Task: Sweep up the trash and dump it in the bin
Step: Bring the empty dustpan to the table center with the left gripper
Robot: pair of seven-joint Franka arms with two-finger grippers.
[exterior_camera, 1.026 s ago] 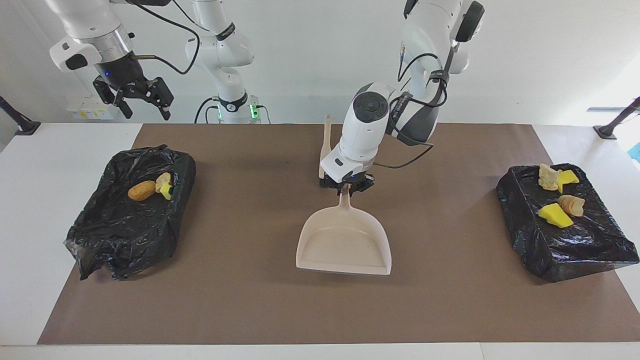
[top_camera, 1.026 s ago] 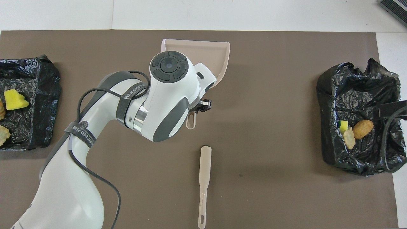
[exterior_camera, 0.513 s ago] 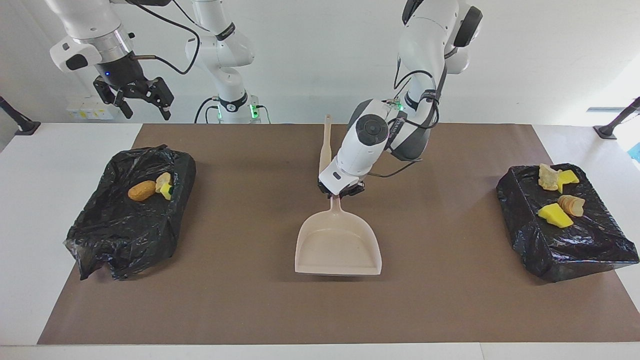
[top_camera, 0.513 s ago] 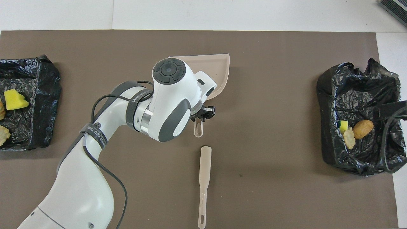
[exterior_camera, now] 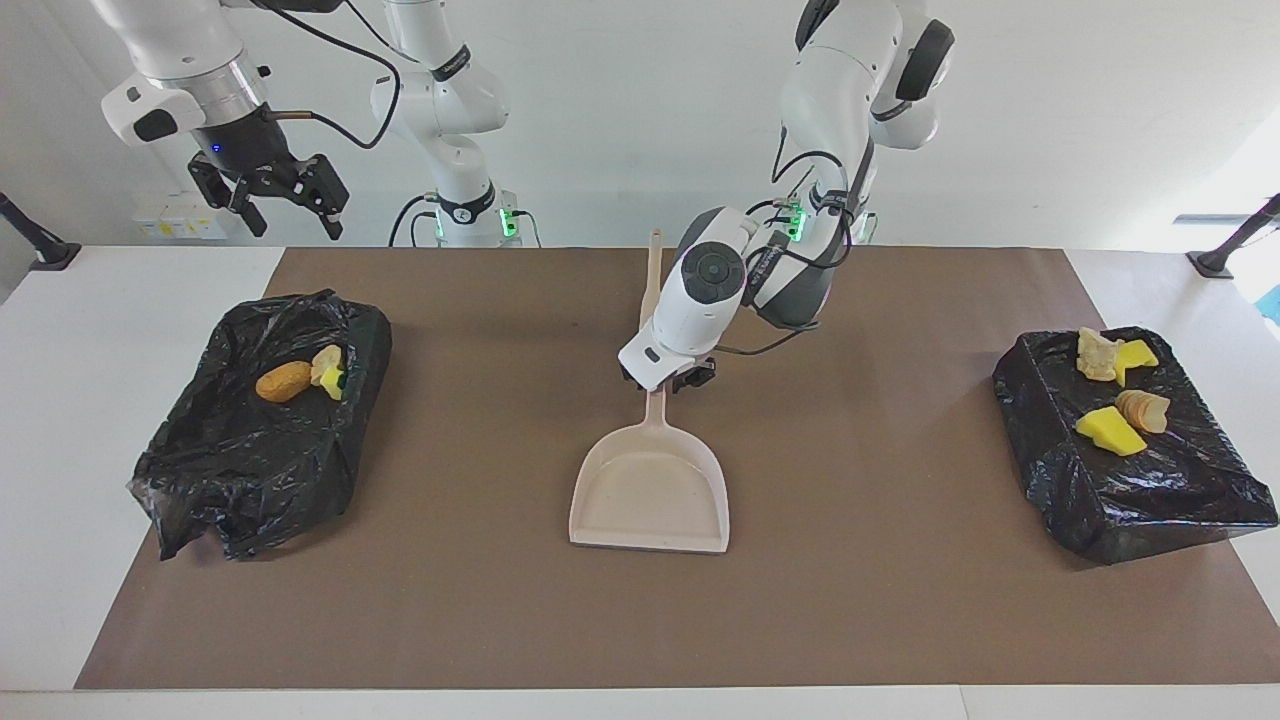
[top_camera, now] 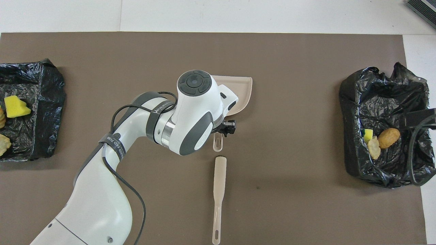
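1. Left claw: at the dustpan handle; grip state cannot be told.
2. Right claw: apart, raised over the worktop's right-arm end.
3. Brush: nearer the robots than the dustpan.
4. Trash: scraps lie in both black-bagged bins, one at each worktop end.

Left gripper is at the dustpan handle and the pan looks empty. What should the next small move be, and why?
Probably lift the left gripper away, leaving the dustpan. It lies flat and empty on the mat, no trash shows on the mat, and the scraps sit on the black bags. The right gripper waits open, raised at its end of the table.
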